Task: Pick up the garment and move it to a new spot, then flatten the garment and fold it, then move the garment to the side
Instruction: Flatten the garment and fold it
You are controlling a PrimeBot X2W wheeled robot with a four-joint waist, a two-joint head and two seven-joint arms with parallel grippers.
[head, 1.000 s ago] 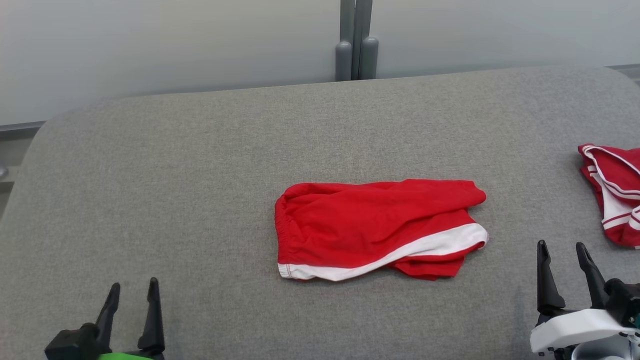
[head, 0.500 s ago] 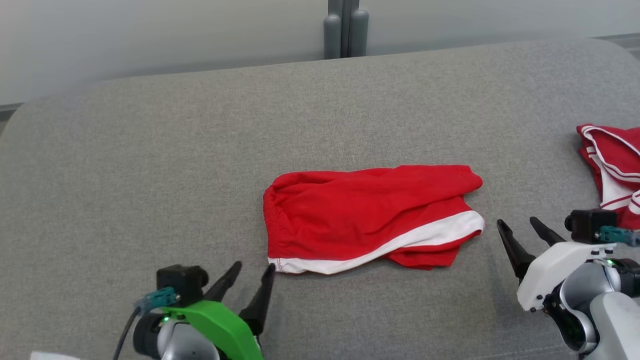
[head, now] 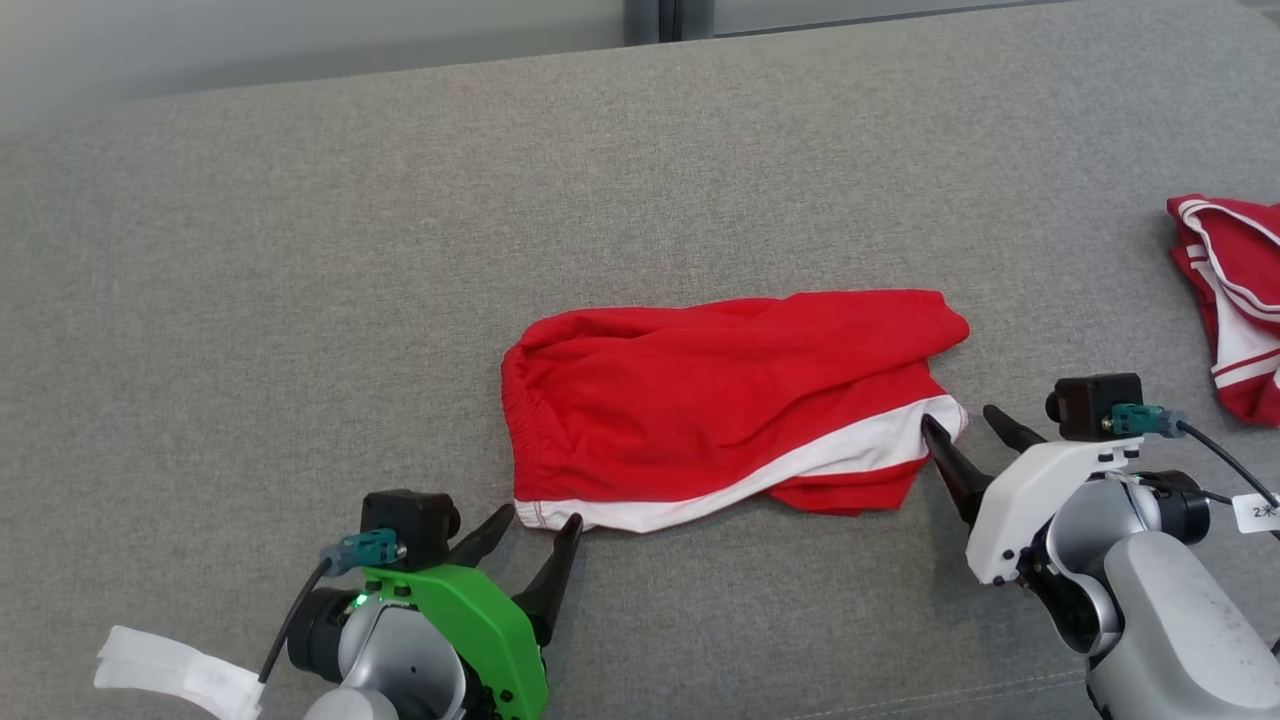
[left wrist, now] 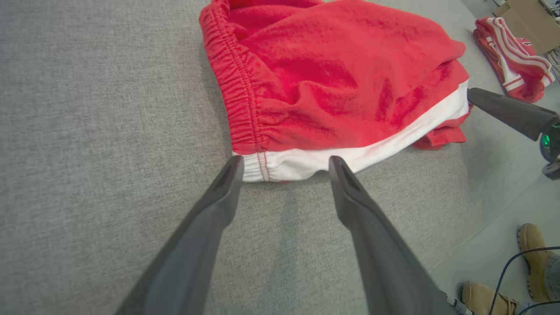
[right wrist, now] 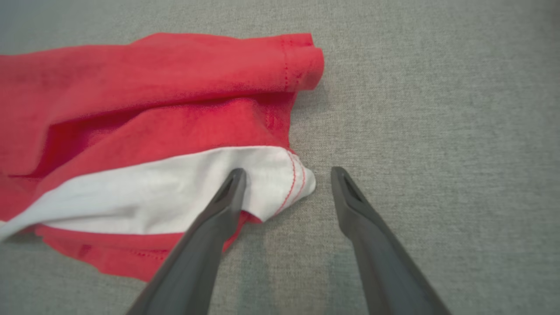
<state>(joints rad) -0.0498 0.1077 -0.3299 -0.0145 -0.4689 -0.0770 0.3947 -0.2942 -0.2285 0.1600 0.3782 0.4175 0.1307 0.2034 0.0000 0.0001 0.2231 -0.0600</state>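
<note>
While red cloth shorts with white side stripe point(head: 720, 400) lie crumpled mid grey fabric-covered surface point(head: 300, 250), neither pincer holds anything. Jaws of left gripper point(head: 540, 517) wide apart, tips at white waistband corner; right gripper point(head: 958, 416) likewise spread, one finger over white hem corner. Recommended: seat one finger under cloth edge each side, close together, lift evenly, keep stripe taut, avoid pinching upholstery.
</note>
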